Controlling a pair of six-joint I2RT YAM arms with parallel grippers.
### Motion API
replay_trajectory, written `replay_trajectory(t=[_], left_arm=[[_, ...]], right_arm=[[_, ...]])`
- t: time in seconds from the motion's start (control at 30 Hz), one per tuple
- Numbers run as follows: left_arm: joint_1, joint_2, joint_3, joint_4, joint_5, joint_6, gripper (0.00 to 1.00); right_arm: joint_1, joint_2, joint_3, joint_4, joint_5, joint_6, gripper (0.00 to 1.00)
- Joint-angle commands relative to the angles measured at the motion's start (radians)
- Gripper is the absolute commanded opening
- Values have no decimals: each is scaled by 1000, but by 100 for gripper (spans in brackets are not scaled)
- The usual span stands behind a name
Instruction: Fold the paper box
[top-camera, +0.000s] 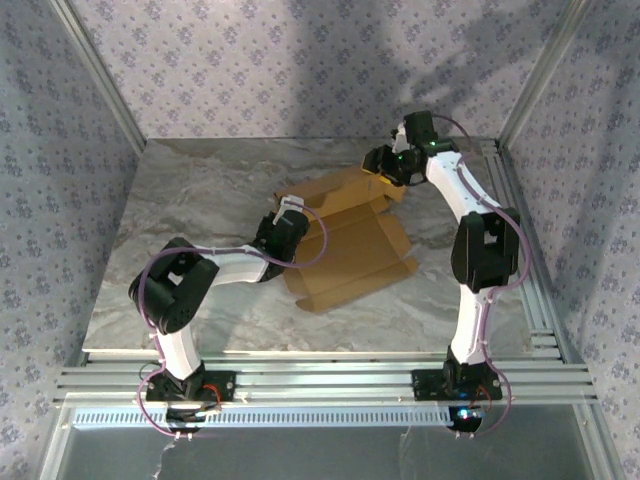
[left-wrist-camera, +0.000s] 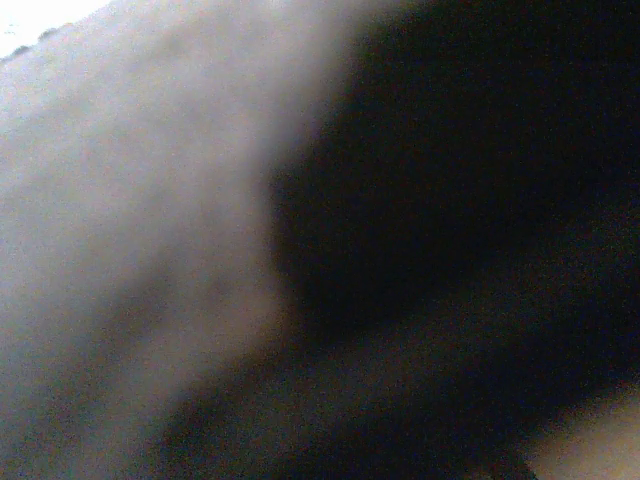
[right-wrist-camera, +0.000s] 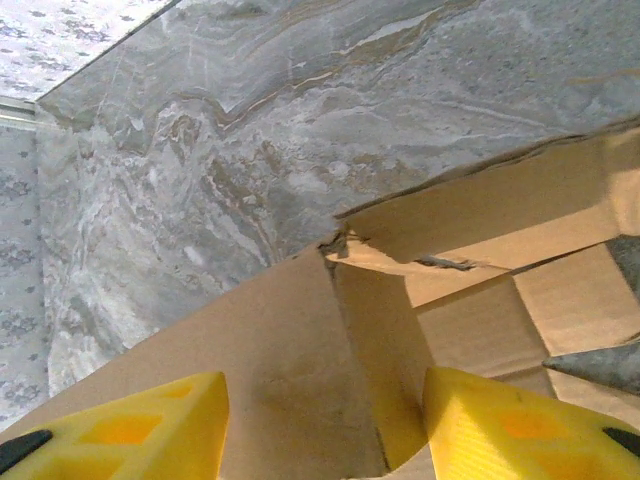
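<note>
Folding is midway: the paper box lies half-raised at the middle of the marble table, and next the right gripper likely must close on the far flap and tip it inward. Its yellow fingers stand spread astride that flap, arm stretched forward; the left gripper, fingers pressed together, leans low on the box's left edge.
</note>
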Motion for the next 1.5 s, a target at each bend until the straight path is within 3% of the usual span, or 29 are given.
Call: replay_trajectory(t=[0.0,0.13,0.27,0.47,0.63,0.7,0.73,0.8,0.87,1.03,1.2,1.33,1.47], left_arm=[[-15,-14,4,-28,19,63,0],[-17,-15,4,-28,16,62,0],[-18,-14,6,-34,10,55,0],[-17,-19,8,-49,1,31,0],[-18,-25,11,-64,-9,16,0],[-14,-31,17,-80,-10,5,0],[-10,-38,21,-92,-5,-8,0],[5,-65,31,-138,25,-40,0],[24,-105,30,-161,62,-68,0],[140,-246,22,-225,293,-183,0],[263,-352,14,-264,546,-282,0],[337,-388,31,-319,671,-378,0],[351,-402,31,-336,678,-406,0]], right_arm=[[6,1,-6,58,-65,52,51],[-1,-20,-64,133,-102,105,41],[-12,-49,-123,212,-130,182,21],[-23,-93,-207,303,-145,260,0],[-31,-117,-242,341,-165,304,0],[-36,-140,-258,342,-168,302,37],[-41,-159,-271,345,-171,299,48],[-64,-228,-338,386,-177,303,59],[-100,-314,-426,444,-185,316,64],[-230,-524,-677,550,-197,339,64],[-348,-574,-853,676,-274,402,51],[-344,-551,-936,728,-296,446,42],[-295,-554,-1061,882,-285,532,35]])
